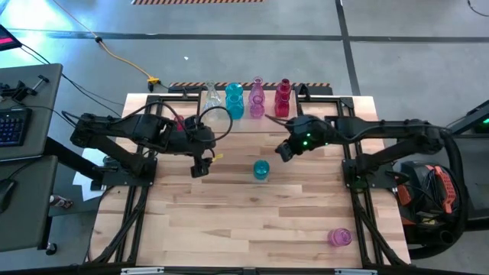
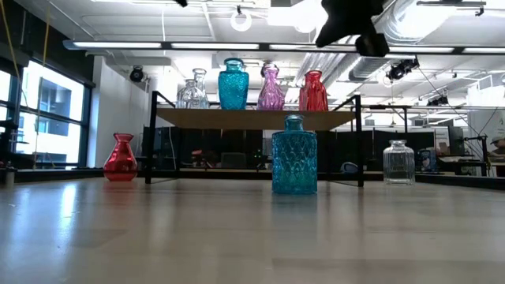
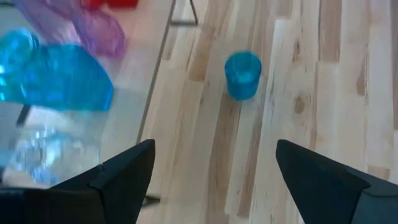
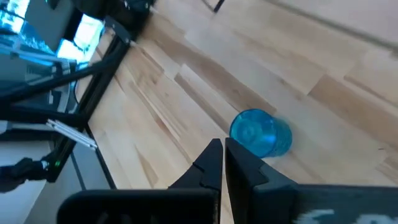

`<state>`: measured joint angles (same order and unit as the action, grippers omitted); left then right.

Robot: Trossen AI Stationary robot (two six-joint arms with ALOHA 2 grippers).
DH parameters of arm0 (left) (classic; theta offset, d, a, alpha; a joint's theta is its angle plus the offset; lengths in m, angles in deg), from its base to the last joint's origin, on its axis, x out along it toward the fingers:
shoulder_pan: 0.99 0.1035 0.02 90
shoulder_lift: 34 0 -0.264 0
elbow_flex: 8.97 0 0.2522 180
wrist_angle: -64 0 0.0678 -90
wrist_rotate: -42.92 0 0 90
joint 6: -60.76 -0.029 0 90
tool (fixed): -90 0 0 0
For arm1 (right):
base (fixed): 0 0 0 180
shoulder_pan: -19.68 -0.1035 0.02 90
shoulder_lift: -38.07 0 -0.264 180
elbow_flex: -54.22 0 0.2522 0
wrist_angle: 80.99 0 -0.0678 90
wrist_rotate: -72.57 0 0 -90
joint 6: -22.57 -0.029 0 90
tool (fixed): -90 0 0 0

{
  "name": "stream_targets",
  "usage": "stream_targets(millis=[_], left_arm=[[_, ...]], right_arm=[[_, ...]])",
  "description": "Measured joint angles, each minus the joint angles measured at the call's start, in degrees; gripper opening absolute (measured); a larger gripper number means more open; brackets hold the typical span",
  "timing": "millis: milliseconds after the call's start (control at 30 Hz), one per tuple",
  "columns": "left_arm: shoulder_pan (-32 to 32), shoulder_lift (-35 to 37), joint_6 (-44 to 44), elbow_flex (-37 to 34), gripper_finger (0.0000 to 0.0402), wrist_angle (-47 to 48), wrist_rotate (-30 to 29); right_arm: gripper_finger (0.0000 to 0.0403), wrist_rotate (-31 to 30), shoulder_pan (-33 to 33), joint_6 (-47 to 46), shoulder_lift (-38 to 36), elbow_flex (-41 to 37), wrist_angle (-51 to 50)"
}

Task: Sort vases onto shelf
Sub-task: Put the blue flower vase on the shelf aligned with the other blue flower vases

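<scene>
Left gripper (image 1: pixel 200 169) fingers spread, empty; teal vase (image 1: pixel 261 169) stands at its 3 o'clock on the table (image 1: pixel 252 221); right gripper (image 1: pixel 283 150) pinched together; several vases line the shelf (image 1: pixel 263 120).

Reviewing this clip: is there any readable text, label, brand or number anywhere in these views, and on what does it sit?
None can be read in any view.
The vases and the shelf carry no lettering.
The keyboard beside the table is too small to read.
The striped floor tape bears only a pattern, no words.
</scene>
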<state>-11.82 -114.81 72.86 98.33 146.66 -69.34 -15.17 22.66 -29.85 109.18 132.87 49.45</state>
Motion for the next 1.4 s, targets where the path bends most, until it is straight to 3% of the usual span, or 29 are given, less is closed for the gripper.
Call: stream_targets(millis=[300, 500, 667, 900, 1067, 1267, 1400], left_arm=[[0.0, -2.0, -3.4, -0.1, 0.0324, -17.4, -0.4], [0.7, -5.1, -15.0, 0.0, 0.0324, -28.6, -1.3], [2.2, -7.0, -16.1, 0.0, 0.0324, -33.1, -7.6], [3.8, -8.0, -8.7, 0.1, 0.0324, -33.9, -18.6], [6.1, -8.9, -8.8, 0.0, 0.0324, -34.1, -11.8], [9.8, -12.2, -10.0, 0.0, 0.0324, -34.4, 3.0], [11.5, -15.0, -9.8, 0.0, 0.0324, -34.3, 8.6]], right_arm=[[0.0000, -0.8, 0.0, 1.5, -2.7, 0.0, -4.2], [0.0000, -0.8, 0.0, 2.2, -2.7, 0.0, -6.4], [0.0000, -1.0, -0.2, 2.4, -2.7, 0.0, -7.3], [0.0000, -3.9, -2.6, 0.9, -2.7, 0.0, -11.8], [0.0000, -6.5, -4.2, -1.7, -2.7, 0.0, -15.6], [0.0000, -7.8, -4.7, -5.8, -2.7, 0.0, -19.0], [0.0000, -7.8, -4.7, -6.1, -2.7, 0.0, -19.6]])
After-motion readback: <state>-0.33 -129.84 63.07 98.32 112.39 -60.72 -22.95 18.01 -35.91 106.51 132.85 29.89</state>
